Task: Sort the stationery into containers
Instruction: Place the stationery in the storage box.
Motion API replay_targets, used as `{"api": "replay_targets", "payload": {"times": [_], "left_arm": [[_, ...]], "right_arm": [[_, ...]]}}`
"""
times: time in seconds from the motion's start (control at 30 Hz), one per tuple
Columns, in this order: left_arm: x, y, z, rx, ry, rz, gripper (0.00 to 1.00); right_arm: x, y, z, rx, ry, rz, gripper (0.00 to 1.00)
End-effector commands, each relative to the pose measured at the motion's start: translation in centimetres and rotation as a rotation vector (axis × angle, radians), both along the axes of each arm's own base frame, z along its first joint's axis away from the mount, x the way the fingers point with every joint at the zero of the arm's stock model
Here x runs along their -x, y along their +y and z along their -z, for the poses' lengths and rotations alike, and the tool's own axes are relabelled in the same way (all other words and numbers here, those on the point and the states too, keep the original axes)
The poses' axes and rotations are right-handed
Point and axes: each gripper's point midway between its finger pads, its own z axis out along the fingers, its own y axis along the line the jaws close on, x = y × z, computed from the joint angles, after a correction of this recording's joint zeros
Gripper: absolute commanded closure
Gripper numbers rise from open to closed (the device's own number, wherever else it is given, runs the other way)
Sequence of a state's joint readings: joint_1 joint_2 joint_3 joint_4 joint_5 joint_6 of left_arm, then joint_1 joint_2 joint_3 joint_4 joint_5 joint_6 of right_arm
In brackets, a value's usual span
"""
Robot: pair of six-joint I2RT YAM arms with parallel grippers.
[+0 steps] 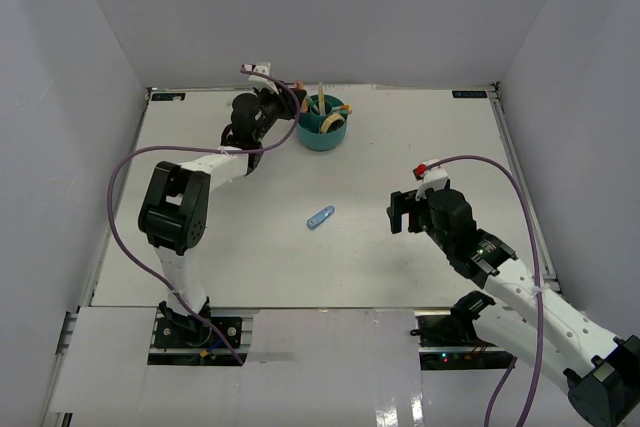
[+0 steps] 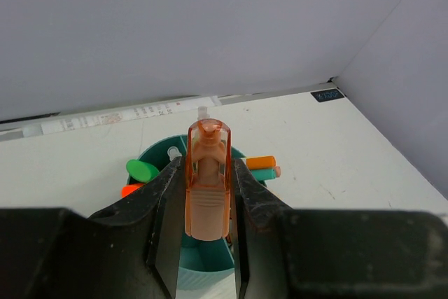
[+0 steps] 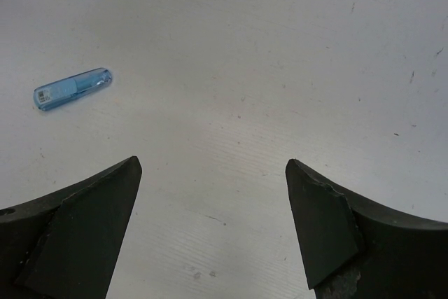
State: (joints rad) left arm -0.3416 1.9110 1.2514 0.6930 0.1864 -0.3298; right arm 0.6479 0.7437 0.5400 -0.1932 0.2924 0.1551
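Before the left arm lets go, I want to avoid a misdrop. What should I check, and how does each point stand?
1. Grip: ok. The left gripper clamps the salmon translucent plastic piece upright between both fingers.
2. Over the target: ok. The round teal plastic organizer shows beneath the piece.
3. Free compartment below: cannot tell. The fingers hide it, and capped markers fill the nearby sections.
4. Other arm clear: ok. The right gripper is open over the white table, away from the organizer.
5. Everything sorted: not ok. The light-blue translucent clip lies on the table.
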Motion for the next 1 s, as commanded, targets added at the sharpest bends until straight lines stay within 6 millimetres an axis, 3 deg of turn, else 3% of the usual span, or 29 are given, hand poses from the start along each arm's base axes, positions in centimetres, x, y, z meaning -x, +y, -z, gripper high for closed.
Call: {"api": "replay_targets", "payload": {"times": [0.0, 0.43, 0.73, 0.97], "left_arm": [[0.3, -0.6, -1.7, 0.028, -0.098, 0.044, 0.77], [-0.3, -1.9, 2.2, 0.054, -0.083, 0.077, 0.76], [-0.8, -2.3, 5.7, 0.025, -0.043, 0.087, 0.63], [-0.6, -2.4, 6.0, -0.013, -0.042, 0.09, 0.56]], "right_arm": [[-0.2, -0.3, -0.3, -0.014, -0.016, 0.02, 0.1], [0.0, -0.2, 0.2, -0.007, -0.004, 0.012, 0.1], [0.1, -0.3, 0.3, -0.009, -0.006, 0.012, 0.1], [0.2, -0.3, 0.4, -0.012, -0.004, 0.009, 0.1]]}}
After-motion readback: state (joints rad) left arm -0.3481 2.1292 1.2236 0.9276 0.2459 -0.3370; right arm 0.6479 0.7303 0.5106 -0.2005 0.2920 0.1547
